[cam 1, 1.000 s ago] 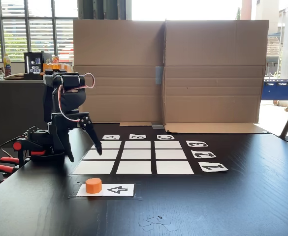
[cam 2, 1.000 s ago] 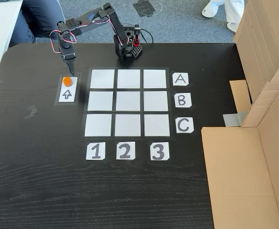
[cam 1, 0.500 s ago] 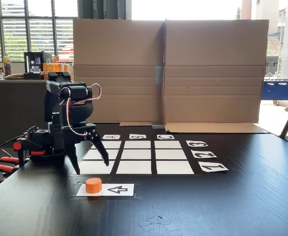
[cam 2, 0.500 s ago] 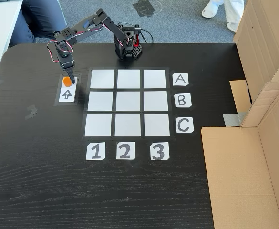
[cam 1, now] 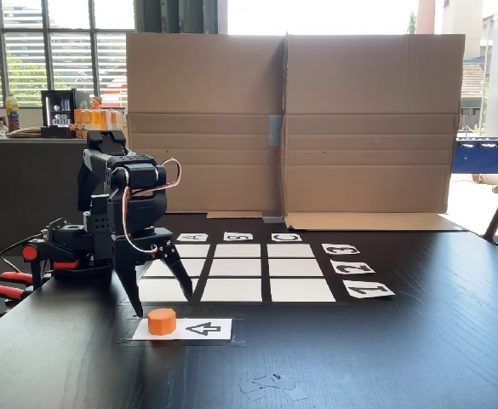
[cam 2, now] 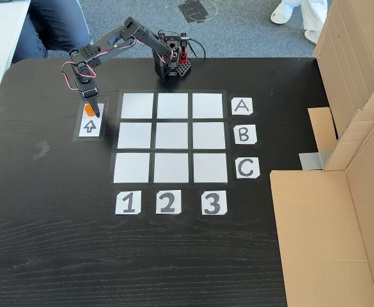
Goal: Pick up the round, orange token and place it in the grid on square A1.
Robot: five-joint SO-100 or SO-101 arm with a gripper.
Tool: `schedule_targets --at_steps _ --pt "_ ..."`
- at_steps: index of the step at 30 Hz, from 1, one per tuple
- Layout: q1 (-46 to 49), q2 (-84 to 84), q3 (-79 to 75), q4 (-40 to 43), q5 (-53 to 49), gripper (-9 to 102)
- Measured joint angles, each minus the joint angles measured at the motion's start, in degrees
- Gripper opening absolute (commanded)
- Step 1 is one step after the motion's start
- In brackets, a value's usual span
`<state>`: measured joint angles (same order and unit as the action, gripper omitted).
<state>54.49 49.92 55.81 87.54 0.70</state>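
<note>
The orange token (cam 1: 162, 321) sits on the near end of a white arrow card (cam 1: 202, 328), left of the arrow. My gripper (cam 1: 163, 305) hangs open just above and behind the token, one finger to each side. From above, the gripper (cam 2: 94, 114) covers only part of the token (cam 2: 85, 109), leaving most of it showing. The grid (cam 1: 237, 268) lies beyond the card, and its labels read A B C and 1 2 3. Square A1 (cam 1: 157, 292) is the near-left cell, seen between my fingers. In the top-down fixed view, A1 (cam 2: 137, 105) is the top-left cell of the grid (cam 2: 172, 135), beside the card (cam 2: 89, 126).
The arm's base (cam 2: 172, 62) stands at the table's far edge in the top-down view. A tall cardboard wall (cam 1: 291, 119) closes off the side beyond the grid, seen as the cardboard (cam 2: 340, 192). Red clamps (cam 1: 2, 290) hold the base. A person's legs (cam 2: 52, 25) are off the table.
The arm has reached out and lowered. The open gripper moved down to just over the token. The token has not moved.
</note>
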Motion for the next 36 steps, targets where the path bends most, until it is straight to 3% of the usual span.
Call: schedule_targets --at_steps 22,36 --pt "0.0 -5.01 -5.01 0.09 0.44 33" --pt "0.09 -6.06 -6.24 0.09 1.49 25"
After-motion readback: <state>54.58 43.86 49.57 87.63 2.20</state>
